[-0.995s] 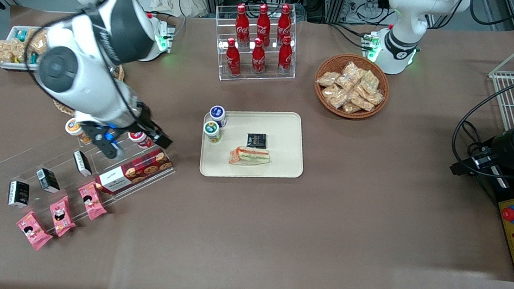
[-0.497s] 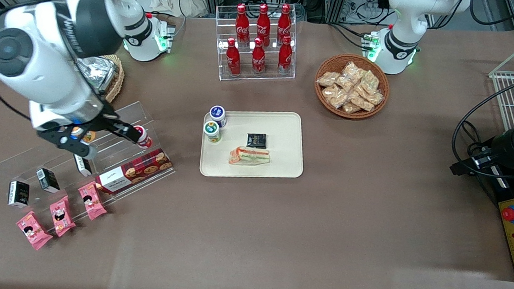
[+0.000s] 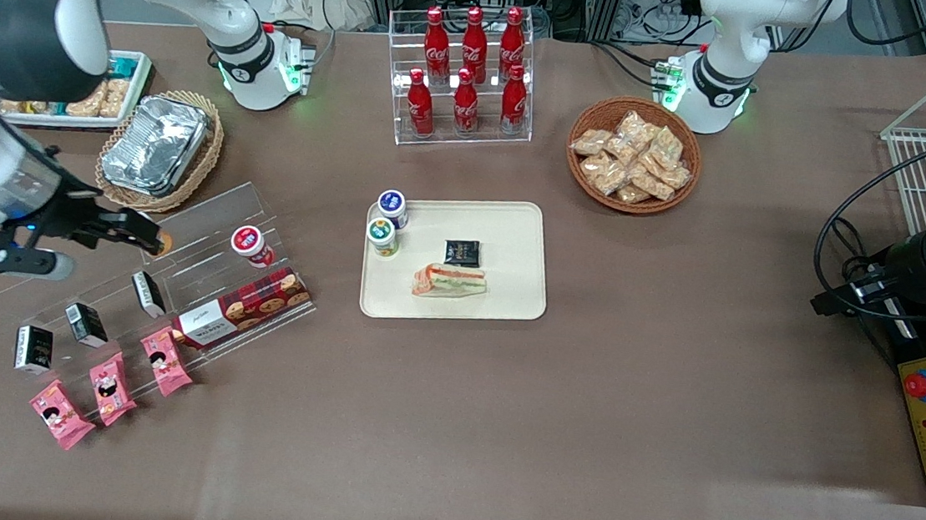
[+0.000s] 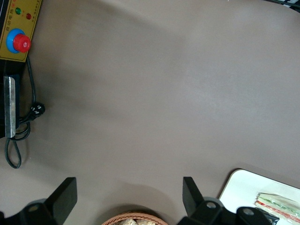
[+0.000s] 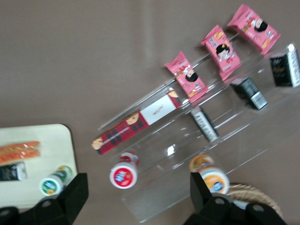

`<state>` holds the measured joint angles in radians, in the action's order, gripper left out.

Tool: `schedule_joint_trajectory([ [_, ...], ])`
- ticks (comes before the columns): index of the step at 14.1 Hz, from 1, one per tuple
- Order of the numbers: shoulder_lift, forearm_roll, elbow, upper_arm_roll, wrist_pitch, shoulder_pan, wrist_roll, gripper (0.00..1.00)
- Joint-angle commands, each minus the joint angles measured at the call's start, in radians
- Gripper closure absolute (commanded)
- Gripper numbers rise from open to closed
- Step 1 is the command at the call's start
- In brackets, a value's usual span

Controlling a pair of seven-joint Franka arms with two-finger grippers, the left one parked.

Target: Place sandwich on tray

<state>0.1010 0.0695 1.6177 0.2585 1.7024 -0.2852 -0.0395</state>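
Observation:
The sandwich (image 3: 450, 281), a clear-wrapped wedge with red and green layers, lies on the cream tray (image 3: 510, 298) near its edge closest to the front camera. It also shows in the right wrist view (image 5: 18, 152) on the tray (image 5: 56, 145), and in the left wrist view (image 4: 279, 204). My right gripper (image 3: 87, 248) is open and empty, high above the clear acrylic stepped rack (image 3: 206, 221), far from the tray toward the working arm's end of the table. In the right wrist view its fingers (image 5: 77, 190) stand wide apart with nothing between them.
On the tray are a black packet (image 3: 462, 252) and two small cups (image 3: 387, 222). The rack holds a red-lidded cup (image 3: 250, 245), a plaid cookie box (image 3: 245, 306), dark packets and pink packets (image 3: 113, 384). A foil container in a wicker basket (image 3: 159, 145), a cola bottle rack (image 3: 467, 72) and a snack basket (image 3: 633, 153) stand farther back.
My right arm has swung away from the tray toward the working arm's end of the table and risen, uncovering the foil container's basket. The sandwich has stayed on the tray.

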Motion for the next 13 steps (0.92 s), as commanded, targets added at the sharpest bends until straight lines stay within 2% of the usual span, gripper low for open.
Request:
schedule_joint_trajectory([
  [1,-0.023,-0.010,0.010,-0.008,0.002,0.060,0.133,0.04],
  [7,-0.021,-0.014,-0.030,-0.001,0.008,0.097,0.136,0.04],
  [9,-0.020,-0.007,-0.030,0.004,0.008,0.138,0.147,0.04],
  [11,-0.018,-0.008,-0.030,0.004,0.008,0.150,0.205,0.04],
  [13,-0.011,-0.005,-0.030,-0.010,0.008,0.208,0.266,0.04],
])
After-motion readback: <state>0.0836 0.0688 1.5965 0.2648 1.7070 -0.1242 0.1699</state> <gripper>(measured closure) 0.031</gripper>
